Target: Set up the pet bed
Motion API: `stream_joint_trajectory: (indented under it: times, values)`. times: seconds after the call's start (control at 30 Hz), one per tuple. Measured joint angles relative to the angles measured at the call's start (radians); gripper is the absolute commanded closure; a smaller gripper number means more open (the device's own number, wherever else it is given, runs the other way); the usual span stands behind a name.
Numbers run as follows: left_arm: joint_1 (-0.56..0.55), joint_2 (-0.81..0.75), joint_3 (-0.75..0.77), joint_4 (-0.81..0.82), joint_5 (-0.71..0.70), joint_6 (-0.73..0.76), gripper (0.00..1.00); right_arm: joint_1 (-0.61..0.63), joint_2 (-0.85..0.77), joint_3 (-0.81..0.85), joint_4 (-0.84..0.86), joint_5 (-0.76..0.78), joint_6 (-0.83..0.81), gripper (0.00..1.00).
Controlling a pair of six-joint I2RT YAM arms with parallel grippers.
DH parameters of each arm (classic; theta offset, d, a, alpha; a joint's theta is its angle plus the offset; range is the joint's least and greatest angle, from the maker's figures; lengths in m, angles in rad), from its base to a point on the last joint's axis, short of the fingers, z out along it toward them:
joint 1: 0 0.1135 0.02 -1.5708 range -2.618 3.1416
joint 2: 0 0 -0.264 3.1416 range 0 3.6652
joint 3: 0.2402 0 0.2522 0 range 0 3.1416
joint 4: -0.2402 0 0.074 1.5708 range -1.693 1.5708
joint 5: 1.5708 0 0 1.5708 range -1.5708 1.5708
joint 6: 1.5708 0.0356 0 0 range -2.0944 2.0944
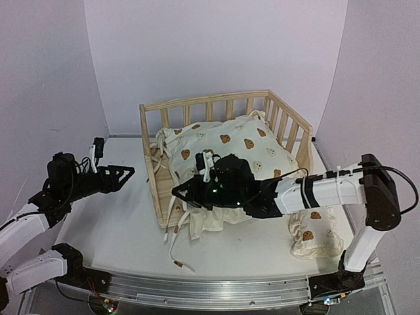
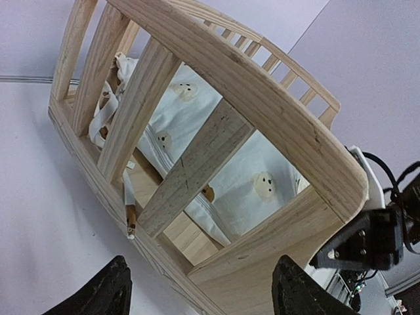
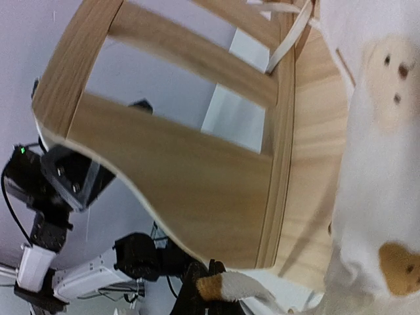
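Pinching the brown-tipped end of a cream tie point(image 3: 239, 287), the right jaws are closed. The dark fingertips point(image 3: 197, 285) meet on the strap at 6 o'clock of the right wrist view. At 12 o'clock from them is the curved end board of the pet bed point(image 3: 197, 190). Its plank base is at 2 o'clock, and the bear-print cushion point(image 3: 387, 164) fills the 3 o'clock side.

Top view: the right jaws sit at the bed's 7 o'clock corner, by the open front. The right arm point(image 1: 328, 190) reaches in from 3 o'clock across the front edge of the cushion.

Left jaws: spread wide, holding nothing. Both fingers point(image 2: 108, 289) show at 6 o'clock of the left wrist view, with the slatted side rail beyond them. In the top view these jaws are at 9 o'clock of the bed, near the side rail, with a gap between fingertips and wood.

Pet bed: stands upright on the bench point(image 1: 111, 223), at centre toward 12 o'clock. Rails are on its 9, 12 and 3 o'clock sides, and the open side faces 6 o'clock.

Cushion: lies inside the frame, with its front edge spilling over the open side. Loose ties point(image 1: 174, 252) trail onto the bench at 7 o'clock.

A small matching pillow point(image 1: 315, 233) lies on the bench at 4 o'clock of the bed, just below the right forearm.
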Motion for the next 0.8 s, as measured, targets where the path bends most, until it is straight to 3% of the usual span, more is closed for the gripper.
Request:
stream_joint_trajectory:
  times: [0.4, 0.8]
  values:
    - [0.025, 0.018, -0.087, 0.216, 0.004, 0.028, 0.32, -0.121, 0.201, 0.084, 0.347, 0.010, 0.056, 1.00]
    - [0.087, 0.247, -0.079, 0.433, 0.187, 0.093, 0.55, -0.144, 0.405, 0.302, 0.436, 0.079, 0.002, 1.00]
